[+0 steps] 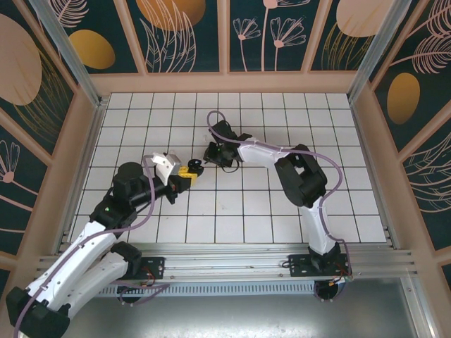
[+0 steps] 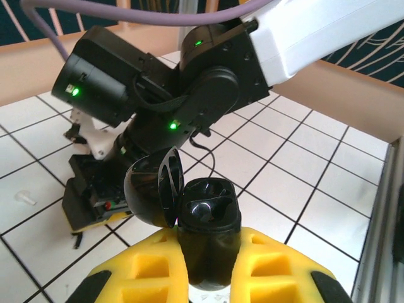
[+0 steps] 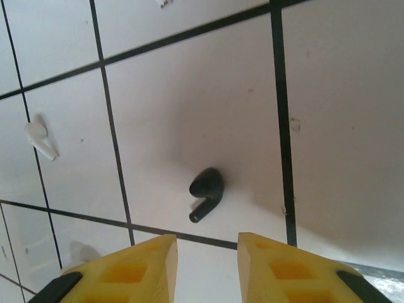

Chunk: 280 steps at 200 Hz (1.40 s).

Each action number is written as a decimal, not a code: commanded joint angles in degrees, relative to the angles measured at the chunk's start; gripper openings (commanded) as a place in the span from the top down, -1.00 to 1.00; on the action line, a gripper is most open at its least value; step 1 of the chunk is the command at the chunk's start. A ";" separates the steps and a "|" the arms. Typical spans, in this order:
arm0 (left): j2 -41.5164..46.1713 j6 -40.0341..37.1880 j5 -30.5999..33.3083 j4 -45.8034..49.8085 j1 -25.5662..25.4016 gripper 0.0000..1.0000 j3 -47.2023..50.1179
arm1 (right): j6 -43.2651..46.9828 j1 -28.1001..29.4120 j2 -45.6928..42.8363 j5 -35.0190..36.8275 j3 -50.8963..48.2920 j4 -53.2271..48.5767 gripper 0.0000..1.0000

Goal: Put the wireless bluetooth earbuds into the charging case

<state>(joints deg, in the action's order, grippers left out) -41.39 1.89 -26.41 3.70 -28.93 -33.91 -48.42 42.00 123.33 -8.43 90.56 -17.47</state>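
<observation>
My left gripper (image 2: pixel 208 268) is shut on the black charging case (image 2: pixel 208 218), which stands upright between the yellow fingers with its round lid (image 2: pixel 148 189) swung open to the left. In the top view the case (image 1: pixel 194 166) sits at the left gripper (image 1: pixel 187 173), mid-table. One tiny black earbud (image 3: pixel 207 188) lies on a white tile with its stem pointing toward the camera. My right gripper (image 3: pixel 207 245) hovers just short of it, open, with nothing between its yellow fingertips (image 3: pixel 158 249). In the top view the right gripper (image 1: pixel 217 154) points down at the floor right of the case.
The right arm's black wrist (image 2: pixel 189 88) looms close behind the case. A small white earbud (image 3: pixel 39 139) lies on the tiles left of the black one. White tiled floor (image 1: pixel 282 113) stretches to the wooden walls around it.
</observation>
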 commanded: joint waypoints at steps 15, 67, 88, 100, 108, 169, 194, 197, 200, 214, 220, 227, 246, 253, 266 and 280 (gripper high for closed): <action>1.31 -0.15 2.81 0.95 -0.20 1.00 1.34 | -1.59 0.34 2.74 3.30 5.02 -1.91 0.36; 0.23 -0.63 2.62 0.34 -0.18 1.00 1.47 | -1.48 0.92 5.48 6.25 8.94 -5.58 0.33; 0.08 -0.64 2.30 -0.01 -0.16 1.00 1.81 | -1.27 1.15 6.60 7.43 10.47 -7.59 0.33; 0.05 -0.53 2.33 -0.27 -0.17 1.00 1.96 | -1.15 1.25 7.10 7.45 10.94 -8.23 0.34; 0.12 -0.59 2.34 -0.28 -0.18 1.00 2.16 | -1.18 1.33 7.45 7.34 11.04 -8.28 0.34; 0.15 -1.10 2.33 -0.36 -0.21 1.00 2.40 | -0.49 1.77 10.52 7.43 14.74 -10.49 0.39; 0.33 -1.25 2.40 -0.28 -0.22 1.00 2.53 | 0.62 2.03 11.77 7.97 17.12 -12.29 0.51; 0.34 -1.32 2.46 -0.28 -0.18 1.00 2.53 | 0.68 2.08 12.03 7.97 17.50 -12.50 0.52; 0.34 -1.31 2.43 -0.13 -0.16 1.00 2.53 | 0.88 2.07 12.14 7.95 17.79 -12.76 0.53; 0.43 -1.32 2.57 -0.12 -0.15 1.00 2.53 | 1.50 2.36 12.93 8.33 19.22 -14.20 0.54; 0.50 -1.36 2.60 -0.14 -0.16 1.00 2.53 | 1.67 2.42 13.20 8.46 19.77 -14.77 0.54; 0.52 -1.36 2.60 -0.10 -0.19 1.00 2.54 | 2.07 2.60 13.57 8.65 20.35 -15.42 0.55; 0.57 -1.43 2.68 -0.01 -0.16 1.00 2.53 | 2.91 3.04 14.46 8.99 21.72 -17.45 0.50; 0.63 -1.48 2.77 -0.01 -0.16 1.00 2.53 | 3.24 3.28 14.65 9.04 22.08 -18.09 0.47; 0.78 -1.48 2.84 0.07 -0.19 1.00 2.53 | 3.75 3.63 14.90 9.04 22.37 -19.00 0.45; 0.85 -1.46 2.86 0.07 -0.21 1.00 2.58 | 4.22 3.87 14.97 10.13 22.38 -19.50 0.46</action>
<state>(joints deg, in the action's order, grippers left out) -41.39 1.48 -23.88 4.54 -28.93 -32.10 -46.15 44.75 136.68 -0.43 111.39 -32.23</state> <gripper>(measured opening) 0.100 0.272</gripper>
